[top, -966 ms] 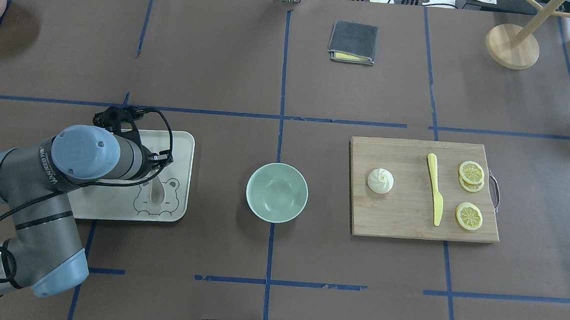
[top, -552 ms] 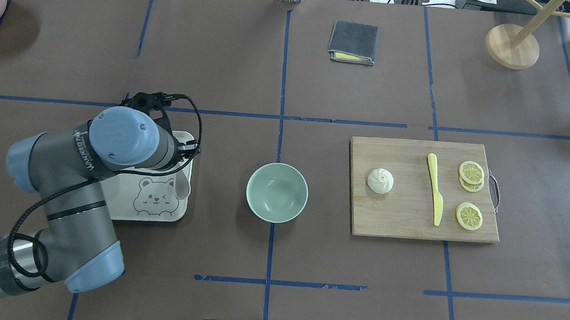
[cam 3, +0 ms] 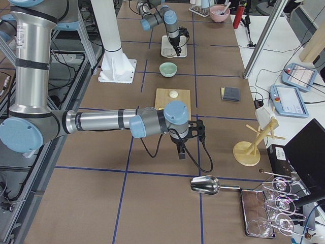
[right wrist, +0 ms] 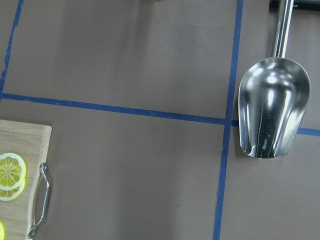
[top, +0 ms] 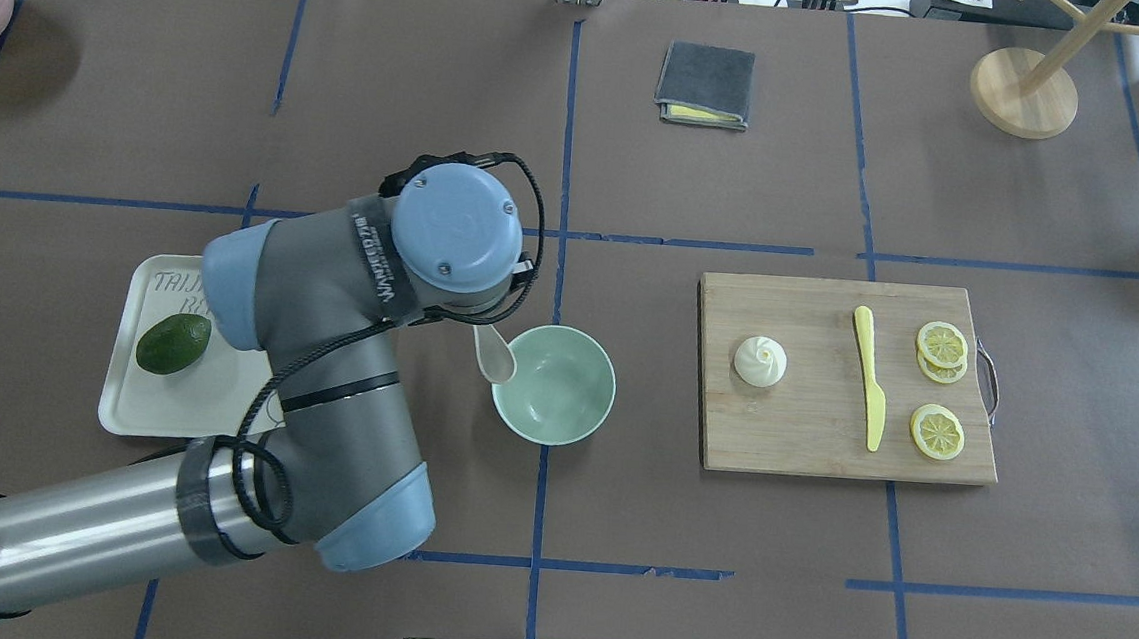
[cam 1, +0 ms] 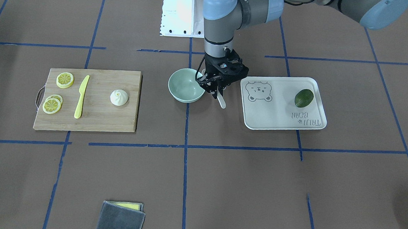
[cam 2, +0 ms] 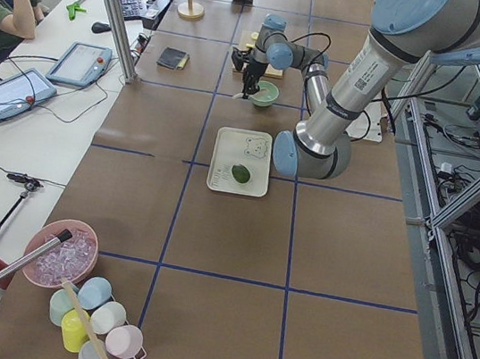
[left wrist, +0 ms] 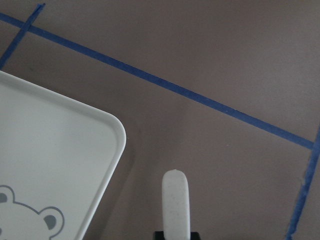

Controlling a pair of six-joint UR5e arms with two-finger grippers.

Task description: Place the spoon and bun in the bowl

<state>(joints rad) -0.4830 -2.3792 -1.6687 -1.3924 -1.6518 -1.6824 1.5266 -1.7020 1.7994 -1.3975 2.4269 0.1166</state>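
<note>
My left gripper (cam 1: 218,90) is shut on the off-white spoon (cam 1: 221,101), which hangs down from the fingers above the table. It is between the mint-green bowl (cam 1: 186,87) and the bear tray (cam 1: 281,122), close to the bowl's rim. In the overhead view the spoon (top: 494,354) overlaps the left rim of the bowl (top: 562,419); the wrist hides the gripper. The left wrist view shows the spoon (left wrist: 176,205) over bare table. The white bun (top: 760,361) sits on the wooden board (top: 801,446). My right gripper (cam 3: 181,151) hovers far right; it is empty, but I cannot tell whether it is open.
A yellow knife (top: 869,381) and lemon slices (top: 937,430) lie on the board. A dark green avocado (top: 173,343) lies on the white tray (top: 122,409). A folded grey cloth (top: 704,85) is at the back. A metal scoop (right wrist: 272,110) lies under the right wrist.
My left arm has swung right from over the tray to the bowl's left rim, carrying the spoon. The avocado on the tray is now uncovered.
</note>
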